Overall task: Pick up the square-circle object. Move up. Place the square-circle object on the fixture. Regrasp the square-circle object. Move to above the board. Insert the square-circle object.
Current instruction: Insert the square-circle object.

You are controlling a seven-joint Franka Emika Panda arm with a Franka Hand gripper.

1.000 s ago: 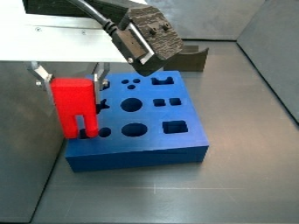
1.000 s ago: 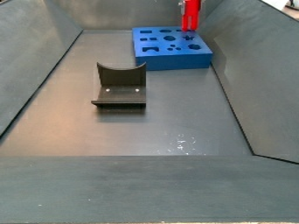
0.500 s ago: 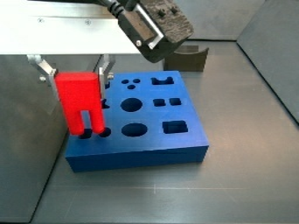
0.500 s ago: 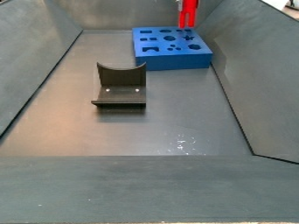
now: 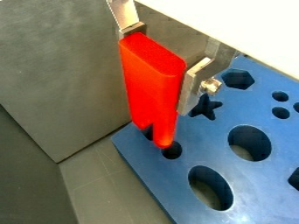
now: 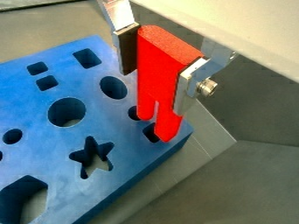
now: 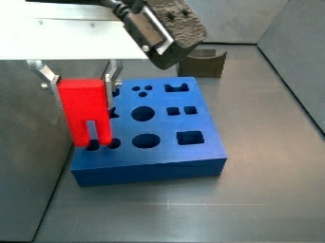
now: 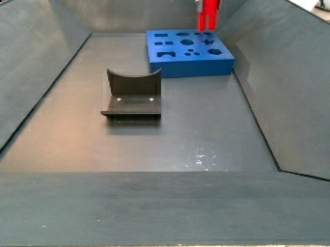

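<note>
The square-circle object point(image 7: 84, 107) is a red flat block held upright, pegs down, at the blue board's point(image 7: 152, 167) near left corner. My gripper point(image 7: 80, 87) is shut on its upper part, with a silver finger point(image 5: 197, 77) on each side. In both wrist views the pegs point(image 6: 159, 128) reach down toward the small holes at the board's edge and their tips are still above them. The object point(image 5: 152, 87) is upright and the gripper point(image 5: 162, 57) clamps its narrow sides. The dark fixture point(image 8: 131, 96) stands bare, away from the board point(image 8: 194, 68).
A grey bin wall point(image 5: 59, 70) rises close beside the board's edge where the red piece hangs. The wrist's black camera mount point(image 7: 165, 33) hangs over the board's far side. The fixture point(image 7: 207, 65) sits behind the board's far right corner.
The gripper and red piece shifted slightly right between one second and half a second ago, and the camera mount rose. Almost nothing has moved since.
</note>
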